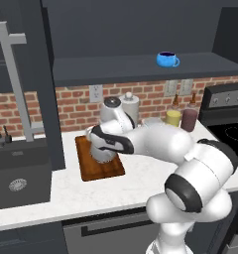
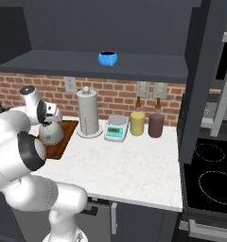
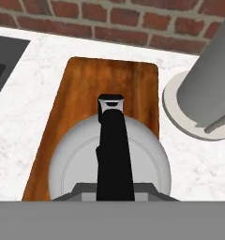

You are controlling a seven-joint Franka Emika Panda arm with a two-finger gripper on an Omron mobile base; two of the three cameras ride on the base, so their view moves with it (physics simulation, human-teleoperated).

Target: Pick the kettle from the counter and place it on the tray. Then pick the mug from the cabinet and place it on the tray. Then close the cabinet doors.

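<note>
Directly below claw [image 3: 113, 190], kettle [image 3: 109, 154], over tray [image 3: 86, 89]

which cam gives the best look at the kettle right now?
Hand view: the kettle sits centred from above, black handle running up the middle, over the tray. The right base view shows its side on the tray, partly behind the arm. In the left base view the hand hides most of it.

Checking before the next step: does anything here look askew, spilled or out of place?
Nothing stands out. The kettle sits upright over the tray, its handle between the gripper fingers. The mug stands upright on the cabinet shelf. No spills show on the counter.
</note>
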